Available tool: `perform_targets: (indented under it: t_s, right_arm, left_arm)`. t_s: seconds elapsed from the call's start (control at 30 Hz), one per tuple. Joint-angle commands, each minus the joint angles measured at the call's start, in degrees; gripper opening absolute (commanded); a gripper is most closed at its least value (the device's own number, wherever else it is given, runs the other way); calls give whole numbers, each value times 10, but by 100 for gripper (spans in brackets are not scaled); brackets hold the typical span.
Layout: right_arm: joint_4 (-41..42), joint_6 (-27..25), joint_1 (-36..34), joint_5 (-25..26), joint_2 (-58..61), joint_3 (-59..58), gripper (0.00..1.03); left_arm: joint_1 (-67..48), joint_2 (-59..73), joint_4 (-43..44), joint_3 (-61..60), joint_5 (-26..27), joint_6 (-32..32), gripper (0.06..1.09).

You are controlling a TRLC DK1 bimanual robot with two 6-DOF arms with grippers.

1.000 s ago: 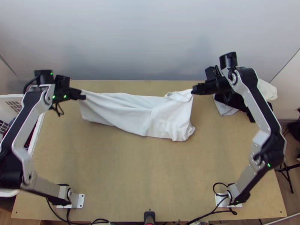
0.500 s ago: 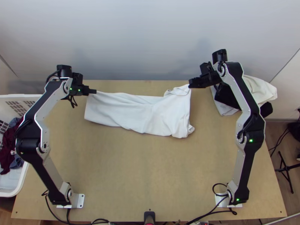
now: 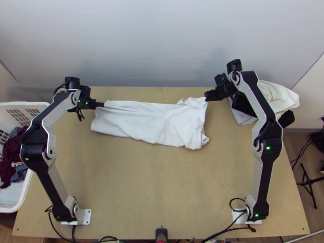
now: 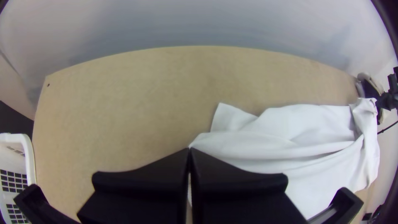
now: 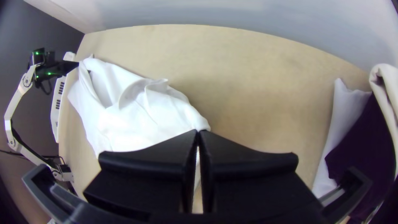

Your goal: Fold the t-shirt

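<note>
The white t-shirt (image 3: 154, 121) lies as a long, folded strip across the table's far half, its right end rumpled. My left gripper (image 3: 103, 105) is at the strip's far left corner; in the left wrist view the left gripper (image 4: 189, 150) is shut on the t-shirt (image 4: 265, 145), fabric pinched at its tips. At the far right corner is my right gripper (image 3: 206, 98). The right wrist view has the right gripper (image 5: 198, 132) shut on an edge of the t-shirt (image 5: 137, 120).
A white basket (image 3: 24, 198) with dark clothes stands off the table's left edge. Cream, black and grey cloths (image 3: 275, 97) are piled at the far right, behind the right arm. Bare wood (image 3: 158, 182) stretches between the arm bases and the t-shirt.
Both grippers have moved, the left one to the right from the table's left edge, the right one slightly left. The cloth's left end has shifted right with it and hangs less tautly.
</note>
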Motion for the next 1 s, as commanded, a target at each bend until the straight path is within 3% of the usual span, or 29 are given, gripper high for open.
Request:
perform_targets:
  t_s: [0.0,0.3,0.47,0.53,0.57,0.73,0.97]
  right_arm:
    - [1,-1,1,7,-5,-1,3]
    - [2,33,54,-17,-121,-31,3]
    - [15,29,84,-20,-213,-171,3]
    - [51,26,94,-20,-247,-255,3]
    - [75,26,100,-20,-261,-299,3]
    - [116,8,123,-19,-286,-428,3]
    - [130,-3,155,-20,-314,-504,3]
  left_arm:
    - [-1,7,6,-1,-11,-12,12]
    - [-31,15,7,9,-13,-28,12]
    - [-45,22,7,11,-14,-41,13]
    - [-49,25,6,10,-15,-42,29]
    - [-51,25,7,9,-15,-43,30]
    - [-53,28,5,11,-15,-52,30]
    - [-45,28,-12,8,-14,-63,30]
